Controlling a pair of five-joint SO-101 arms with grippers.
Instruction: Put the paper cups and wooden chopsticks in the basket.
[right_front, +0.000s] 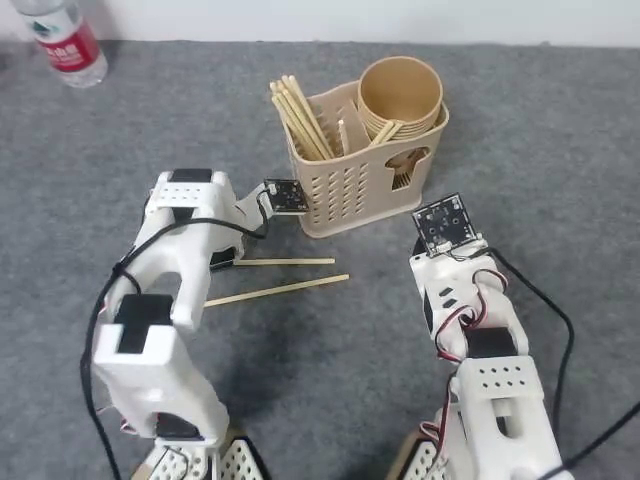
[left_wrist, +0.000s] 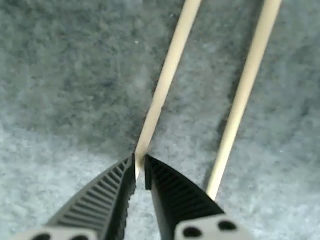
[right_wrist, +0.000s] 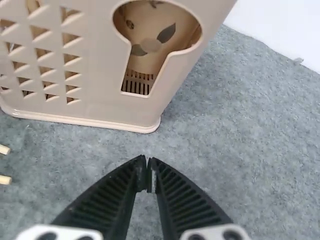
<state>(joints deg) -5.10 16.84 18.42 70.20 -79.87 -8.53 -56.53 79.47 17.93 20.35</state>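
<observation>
A beige perforated basket (right_front: 350, 190) stands at the back centre, with stacked paper cups (right_front: 400, 95) and several wooden chopsticks (right_front: 300, 120) in it. Two chopsticks lie on the grey carpet in front of it, the farther one (right_front: 290, 262) and the nearer one (right_front: 285, 288). My left gripper (left_wrist: 140, 167) is down at the carpet, shut on the end of the farther chopstick (left_wrist: 165, 85). The nearer chopstick (left_wrist: 245, 95) lies just beside it. My right gripper (right_wrist: 148, 172) is shut on nothing, low over the carpet in front of the basket's (right_wrist: 75, 60) keyhole cut-out.
A water bottle (right_front: 65, 40) with a red label stands at the back left corner. Open carpet lies to the right of the basket and between the two arms. The white wall edge runs along the back.
</observation>
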